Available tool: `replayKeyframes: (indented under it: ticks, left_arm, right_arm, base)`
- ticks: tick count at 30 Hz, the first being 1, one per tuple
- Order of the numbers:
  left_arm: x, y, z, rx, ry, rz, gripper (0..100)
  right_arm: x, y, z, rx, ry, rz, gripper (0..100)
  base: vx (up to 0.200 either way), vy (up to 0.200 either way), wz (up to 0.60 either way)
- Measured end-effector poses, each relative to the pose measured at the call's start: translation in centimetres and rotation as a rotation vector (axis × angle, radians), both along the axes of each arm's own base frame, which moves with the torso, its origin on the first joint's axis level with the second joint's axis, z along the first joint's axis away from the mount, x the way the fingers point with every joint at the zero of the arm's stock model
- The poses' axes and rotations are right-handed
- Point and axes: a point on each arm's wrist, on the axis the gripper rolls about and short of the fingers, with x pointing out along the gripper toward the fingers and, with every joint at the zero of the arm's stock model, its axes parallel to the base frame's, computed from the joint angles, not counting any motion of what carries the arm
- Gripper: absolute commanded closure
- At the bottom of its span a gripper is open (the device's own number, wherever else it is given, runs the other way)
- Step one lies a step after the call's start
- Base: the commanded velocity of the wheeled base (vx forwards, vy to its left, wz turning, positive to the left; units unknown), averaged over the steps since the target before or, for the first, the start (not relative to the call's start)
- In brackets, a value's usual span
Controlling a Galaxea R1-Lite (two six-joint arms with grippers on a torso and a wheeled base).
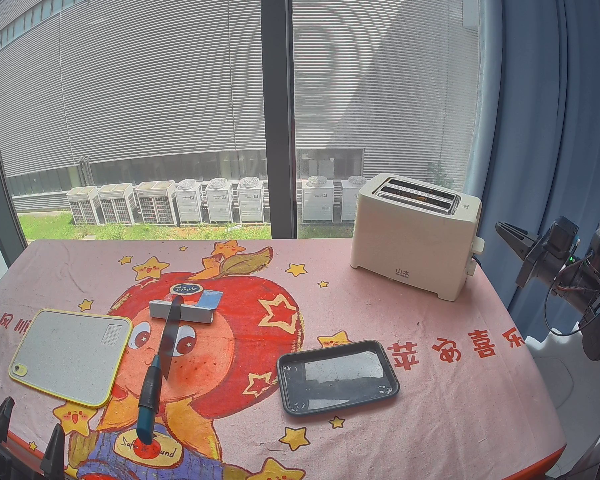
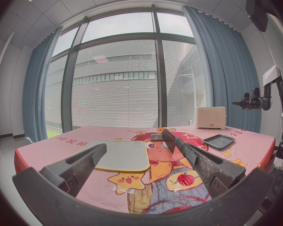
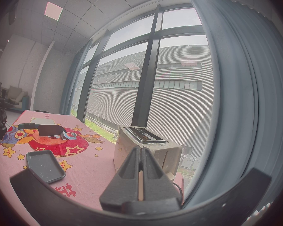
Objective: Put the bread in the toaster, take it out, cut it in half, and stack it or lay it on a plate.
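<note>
Right tool [image 3: 140, 150], pinched closed, hangs beside the toaster [image 3: 124, 154]; left tool [image 2: 141, 145] spread.

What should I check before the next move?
1. Toaster loaded: cannot tell, the slots are too dark.
2. Right gripper open to grasp: not ok, shut.
3. Left gripper open: ok.
4. Plate bare: ok.
5. Board bare: ok.
6. Knife ready, blade on its rest: ok.
</note>
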Motion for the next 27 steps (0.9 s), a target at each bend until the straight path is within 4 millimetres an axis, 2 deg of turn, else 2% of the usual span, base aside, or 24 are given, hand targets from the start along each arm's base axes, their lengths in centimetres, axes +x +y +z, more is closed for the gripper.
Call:
replayKeyframes:
  ticks: [18,27]
  left_arm:
    - [0.0,0.0,0.0,0.000,0.000,0.000,0]
    - [0.0,0.0,0.0,0.000,0.000,-0.001,0]
  right_arm:
    - [-0.1,-0.1,-0.4,0.001,0.016,-0.005,100]
    - [0.3,-0.5,-1.2,0.002,0.048,-0.018,100]
  base:
    - [0.000,0.000,0.00]
    - [0.000,0.000,0.00]
